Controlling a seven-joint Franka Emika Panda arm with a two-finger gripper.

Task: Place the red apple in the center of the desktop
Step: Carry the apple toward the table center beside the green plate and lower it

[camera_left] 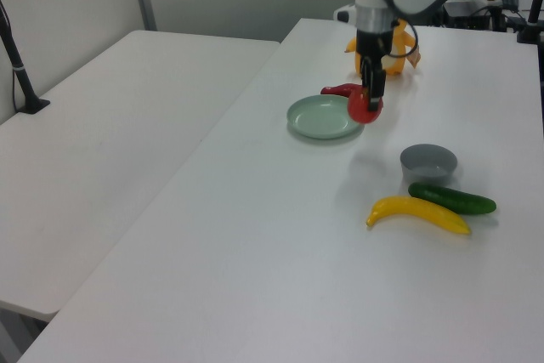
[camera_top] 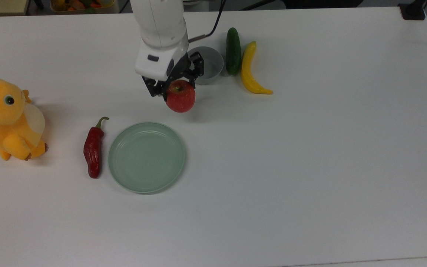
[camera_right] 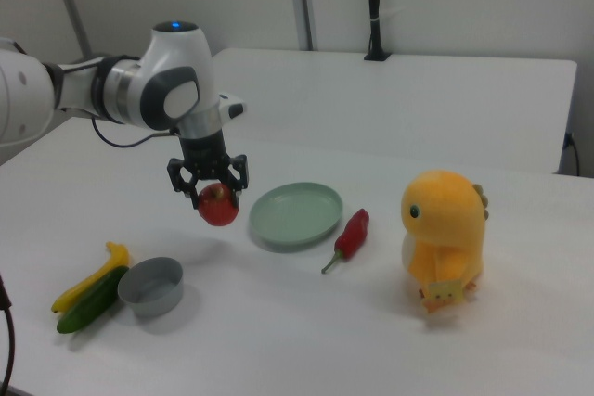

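The red apple (camera_top: 180, 97) (camera_left: 365, 108) (camera_right: 218, 205) hangs in the air above the white desktop (camera_top: 272, 167), its shadow on the surface beneath it. My gripper (camera_top: 175, 87) (camera_left: 369, 96) (camera_right: 210, 183) is shut on the apple from above, its black fingers on either side. In the top view the apple sits between the grey bowl (camera_top: 207, 65) and the pale-green plate (camera_top: 146, 157). In the right view it hangs to the left of the plate (camera_right: 295, 214).
A dark-red chili pepper (camera_top: 93, 148) lies left of the plate in the top view. A cucumber (camera_top: 233, 46) and a yellow banana (camera_top: 250, 69) lie right of the bowl. A yellow plush toy (camera_top: 6, 118) stands at the top view's left edge.
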